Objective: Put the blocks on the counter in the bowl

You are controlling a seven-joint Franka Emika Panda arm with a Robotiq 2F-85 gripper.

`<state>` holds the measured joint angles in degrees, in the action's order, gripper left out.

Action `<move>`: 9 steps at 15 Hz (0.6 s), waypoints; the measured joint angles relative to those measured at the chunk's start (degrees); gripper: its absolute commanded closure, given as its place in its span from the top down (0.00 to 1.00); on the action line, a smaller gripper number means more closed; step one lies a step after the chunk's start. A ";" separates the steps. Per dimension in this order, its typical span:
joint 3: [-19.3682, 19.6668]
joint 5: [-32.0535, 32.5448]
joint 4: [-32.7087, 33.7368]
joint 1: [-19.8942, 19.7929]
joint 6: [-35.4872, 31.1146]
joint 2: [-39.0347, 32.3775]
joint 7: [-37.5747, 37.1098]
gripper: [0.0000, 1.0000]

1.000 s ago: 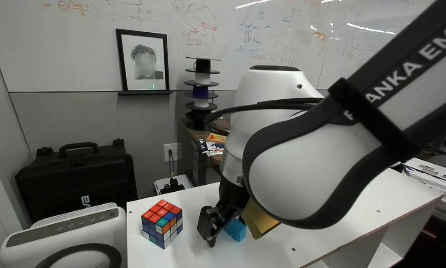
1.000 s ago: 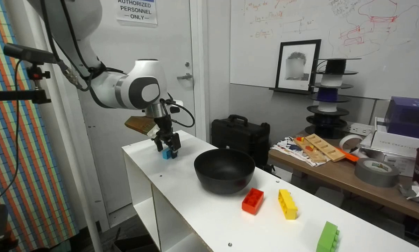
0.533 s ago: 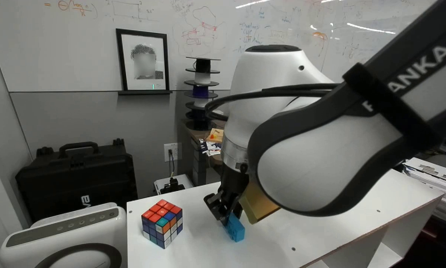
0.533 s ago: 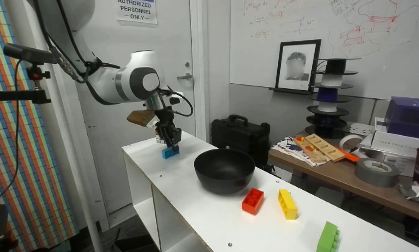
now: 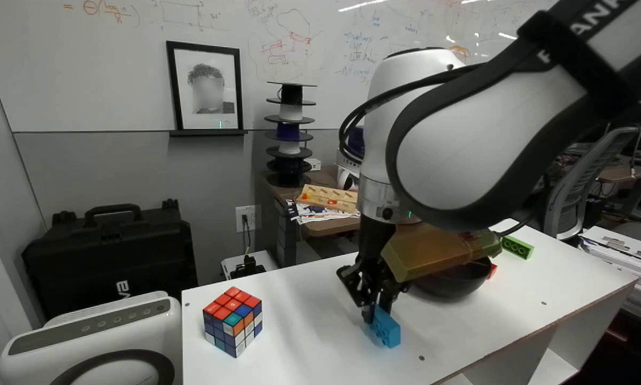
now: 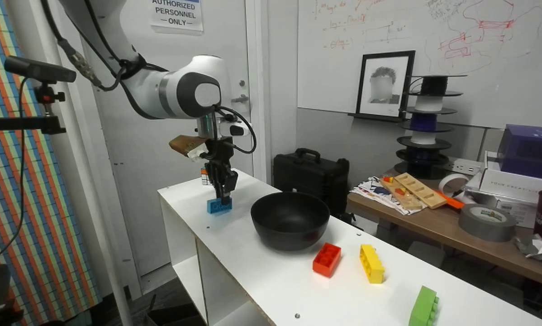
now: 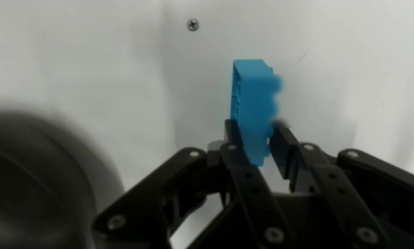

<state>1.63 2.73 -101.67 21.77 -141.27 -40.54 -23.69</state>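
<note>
The black Robotiq gripper points down over the white counter, its two fingers drawn narrow around the blue toy block, which they pinch near one end. The block is on its side, studs toward one finger and hollow underside toward the other, and most of its length sticks out beyond the tips. Whether its lower edge clears the counter I can't make out.

Near it, but apart, sits the wide black bowl; in an exterior view a yellowish housing on the wrist hides part of it. Past the bowl, away from the gripper, three more blocks lie spread along the counter: the red block just beside the bowl, then the yellow block tipped on its side, and farthest off the green block, also on its side.

On the gripper's other side, toward the counter's end, I see a multicoloured puzzle cube. Beyond the counter stand a black hard case and a brown desk, which carries a roll of grey duct tape and a tall stack of spools.
</note>
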 measured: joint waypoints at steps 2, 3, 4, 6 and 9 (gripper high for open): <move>-0.72 -0.32 -0.97 -1.80 -0.40 1.91 0.00 0.14; -0.82 -0.56 -1.93 -2.43 -1.75 3.64 -0.03 0.14; -0.85 -0.89 -3.24 -2.97 -3.45 5.79 -0.04 0.14; -0.88 -1.99 -6.79 -4.41 -7.39 10.96 -0.07 0.13; -0.14 -2.42 -12.29 -7.35 -10.80 18.35 -0.29 0.12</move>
<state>1.49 0.31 -113.96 14.43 -152.08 -22.18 -23.98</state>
